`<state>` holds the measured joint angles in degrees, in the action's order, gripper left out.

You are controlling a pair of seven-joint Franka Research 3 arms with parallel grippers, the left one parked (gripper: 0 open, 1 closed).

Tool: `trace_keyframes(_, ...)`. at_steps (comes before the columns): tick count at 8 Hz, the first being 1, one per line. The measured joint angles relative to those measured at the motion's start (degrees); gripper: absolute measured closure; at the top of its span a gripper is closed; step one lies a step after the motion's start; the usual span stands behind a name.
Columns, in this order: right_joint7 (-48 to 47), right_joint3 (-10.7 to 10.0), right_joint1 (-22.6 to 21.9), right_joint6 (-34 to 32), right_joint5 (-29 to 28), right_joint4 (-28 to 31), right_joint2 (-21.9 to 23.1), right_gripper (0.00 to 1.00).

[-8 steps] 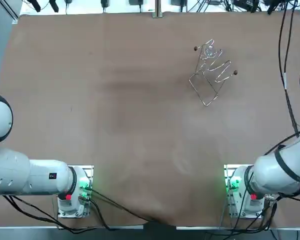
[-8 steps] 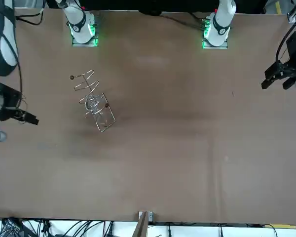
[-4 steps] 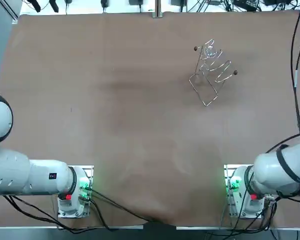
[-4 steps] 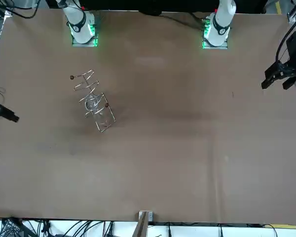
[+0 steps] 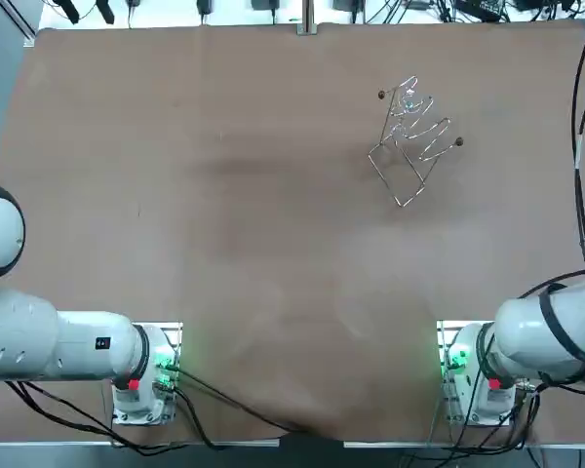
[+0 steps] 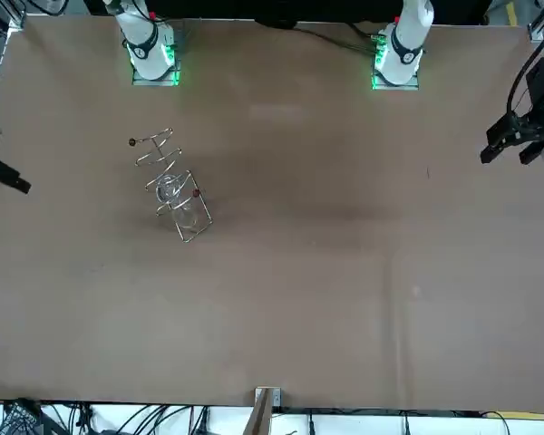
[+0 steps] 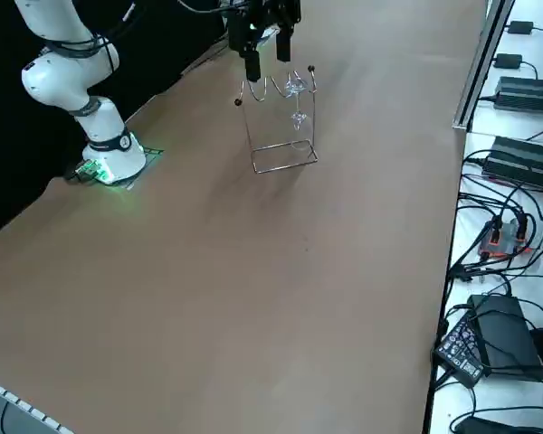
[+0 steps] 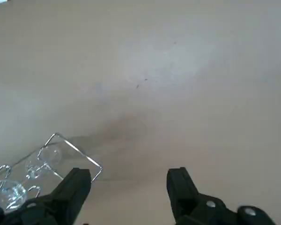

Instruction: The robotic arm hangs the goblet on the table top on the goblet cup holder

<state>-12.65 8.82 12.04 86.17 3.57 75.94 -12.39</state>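
Clear glass, the goblet hangs in the wavy top rail of the wire cup holder, clear of the brown counter; which way up it hangs is hard to make out. The holder stands upright on its rectangular wire foot, with a small dark ball at each end of the rail.

Raised above the counter, the right pincer is empty, and its two black fingers are spread wide with only bare counter showing between them. Goblet and holder sit lower than the pincer and off to the robot's left of it, apart from it and touching neither finger. In the wrist view the holder's foot and the glass show just beyond one fingertip. From the right side the pincer points downward, high over the counter on the near side of the holder's rail.
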Motion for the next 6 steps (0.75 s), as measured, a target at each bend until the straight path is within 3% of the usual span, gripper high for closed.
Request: trace_keyframes(6,-0.65,0.39,0.05,-2.0,-2.59,0.08,1.08,0.0)
